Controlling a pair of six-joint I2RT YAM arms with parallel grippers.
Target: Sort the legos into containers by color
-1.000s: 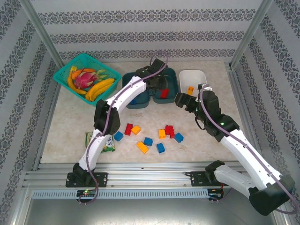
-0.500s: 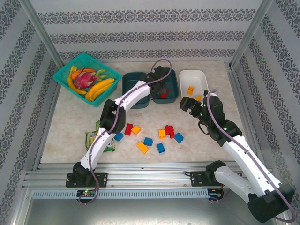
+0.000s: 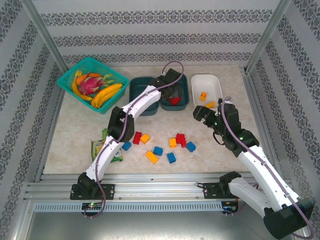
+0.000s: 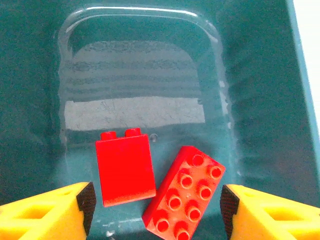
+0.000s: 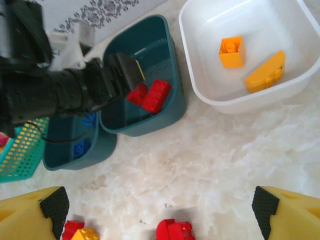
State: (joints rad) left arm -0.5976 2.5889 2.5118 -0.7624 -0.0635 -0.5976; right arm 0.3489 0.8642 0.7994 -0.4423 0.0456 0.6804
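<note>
Two glossy red legos (image 4: pixel 185 192) lie on the floor of the right dark teal tub (image 4: pixel 260 75). One is a tall, smooth-sided block on its side with two studs at its end. The other is a flat two-by-four, studs up, and the two sit edge against edge. My left gripper (image 4: pixel 157 200) hangs just over them, its yellow fingers (image 4: pixel 45 215) spread wide and holding nothing. The tub's shiny plastic mirrors the striped wall.

Beside it, the other teal tub (image 5: pixel 102 150) has blue bricks (image 5: pixel 78 148) in it. The white tub (image 5: pixel 225 102) holds two orange pieces (image 5: pixel 231 51), one square and one curved.

My right gripper (image 5: pixel 160 210) hovers over the pale marbled table (image 5: pixel 200 165), its jaws wide and empty. Loose legos (image 3: pixel 158 150) in red, blue and orange lie scattered toward the near edge.
</note>
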